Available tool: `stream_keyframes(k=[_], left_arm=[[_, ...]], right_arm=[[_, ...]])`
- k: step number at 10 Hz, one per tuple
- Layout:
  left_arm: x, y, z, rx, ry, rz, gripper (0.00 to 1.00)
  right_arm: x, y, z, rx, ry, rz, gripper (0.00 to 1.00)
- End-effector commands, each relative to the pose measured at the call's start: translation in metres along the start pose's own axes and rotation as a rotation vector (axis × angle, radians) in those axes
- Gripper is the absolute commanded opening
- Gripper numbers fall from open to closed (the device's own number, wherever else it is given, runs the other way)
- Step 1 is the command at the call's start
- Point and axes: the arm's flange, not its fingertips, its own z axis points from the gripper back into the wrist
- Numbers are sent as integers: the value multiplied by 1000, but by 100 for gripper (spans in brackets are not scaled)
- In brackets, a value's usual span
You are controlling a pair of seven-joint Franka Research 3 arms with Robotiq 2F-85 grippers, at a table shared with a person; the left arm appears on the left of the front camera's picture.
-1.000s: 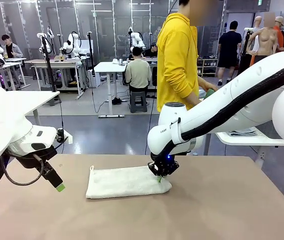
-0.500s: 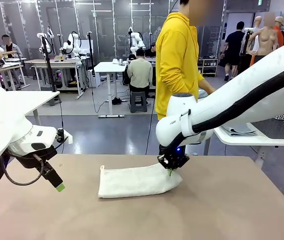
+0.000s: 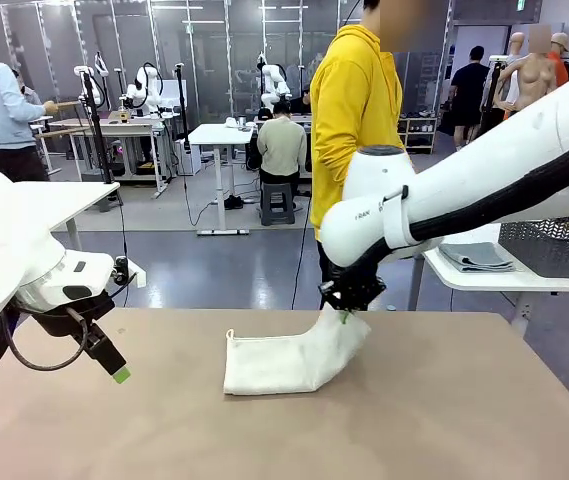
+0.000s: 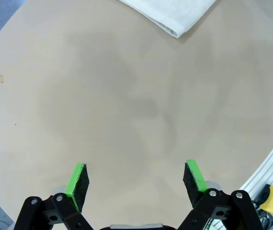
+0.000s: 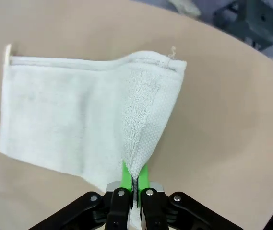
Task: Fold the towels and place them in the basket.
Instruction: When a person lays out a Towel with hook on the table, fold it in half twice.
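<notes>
A folded cream-white towel [image 3: 282,362] lies mid-table, its right end lifted off the surface. My right gripper [image 3: 345,313] is shut on that raised end. In the right wrist view the towel [image 5: 78,120] hangs from the gripper [image 5: 134,179], the cloth pinched between its green pads. At the left of the table my left gripper [image 3: 114,368] hovers open, holding nothing. Its wrist view has the green fingertips [image 4: 78,177] spread over bare tabletop, with a corner of the towel [image 4: 174,14] at the top edge. A dark mesh basket [image 3: 554,245] stands on a white side table to the right, with a folded blue-grey towel [image 3: 474,257] beside it.
A person in a yellow hoodie [image 3: 359,130] stands at the table's far edge behind my right arm. The white side table [image 3: 504,282] sits beyond the right corner. Bare brown tabletop [image 3: 444,420] stretches across the front and right.
My right gripper has moved right and upward, dragging the towel to the right and lifting its right end off the table. The left arm has stayed still.
</notes>
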Motion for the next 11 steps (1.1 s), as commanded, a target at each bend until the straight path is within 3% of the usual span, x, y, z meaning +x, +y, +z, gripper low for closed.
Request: stream_keyframes(k=[1, 5, 11], left_arm=[[3, 1, -1, 10, -2, 14, 100], [3, 1, -1, 10, -2, 14, 100], [3, 1, -1, 10, -2, 14, 100]], right_arm=[[22, 29, -5, 52, -8, 79, 0], [47, 97, -27, 50, 83, 133, 0], [47, 148, -69, 49, 183, 172, 0]])
